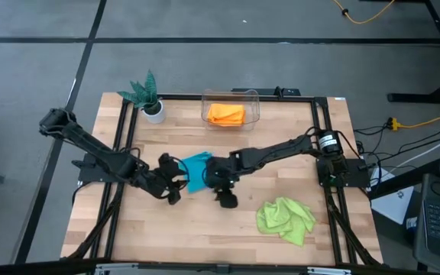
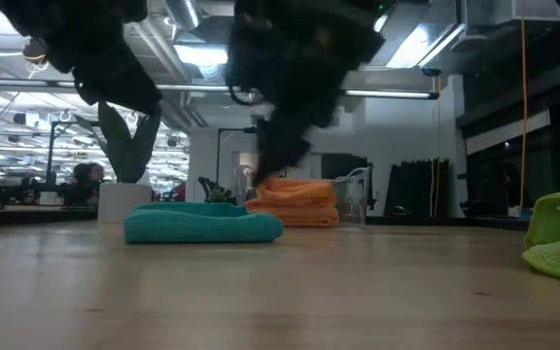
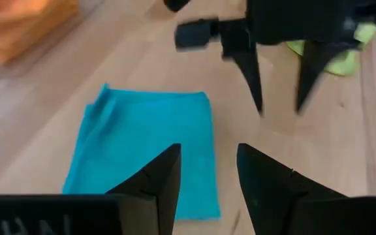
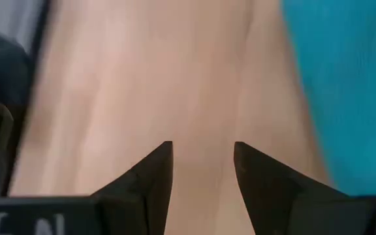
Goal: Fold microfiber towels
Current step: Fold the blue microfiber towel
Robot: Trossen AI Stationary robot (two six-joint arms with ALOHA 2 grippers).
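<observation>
Teal towel [image 1: 198,170] lies folded flat mid-table, free of both arms — looks like a finished fold just let go. Left gripper [image 1: 173,192] and right gripper [image 1: 226,197] hang just off its left and right sides, fingers parted, holding nothing. Orange towels [image 1: 226,114] sit stacked in the clear bin [image 1: 255,98] at the far edge, probably the done pile. Lime towel [image 1: 285,218] lies crumpled near the front right corner, likely next.

Potted plant [image 1: 148,97], clear bin [image 1: 253,105], table [image 1: 205,221]
</observation>
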